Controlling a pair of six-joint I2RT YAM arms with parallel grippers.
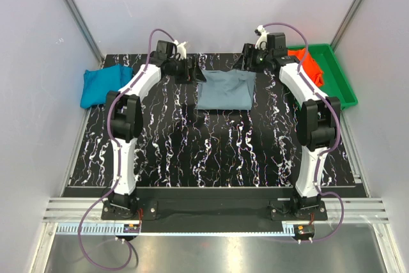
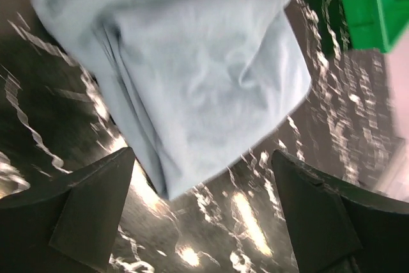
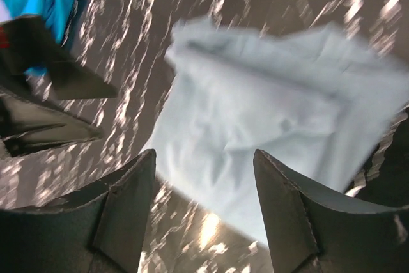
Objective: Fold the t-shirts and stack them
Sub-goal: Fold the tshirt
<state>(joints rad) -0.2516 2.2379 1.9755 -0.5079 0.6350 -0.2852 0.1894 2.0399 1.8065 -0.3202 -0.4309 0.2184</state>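
Grey-blue t-shirt (image 1: 223,89) folded, lying far-centre on black marbled table (image 1: 192,151).
Left gripper (image 1: 187,70) just beside its left edge, right gripper (image 1: 250,63) at its far right corner; both jaws apart, holding nothing. Teal t-shirt (image 1: 102,85) folded far left; orange-red t-shirt (image 1: 311,66) in green tray (image 1: 342,91).

The table (image 1: 211,151) has a black top veined with white, like marble. A grey-blue t-shirt (image 1: 225,89) lies folded flat on it, roughly a rectangle with rumpled edges. Well to the left of that shirt, a teal-blue t-shirt (image 1: 101,86) lies folded in a rough rectangle and spills over the edge of the black top. Well to the right of the grey-blue shirt stands a green tray (image 1: 339,78), set at a slant.
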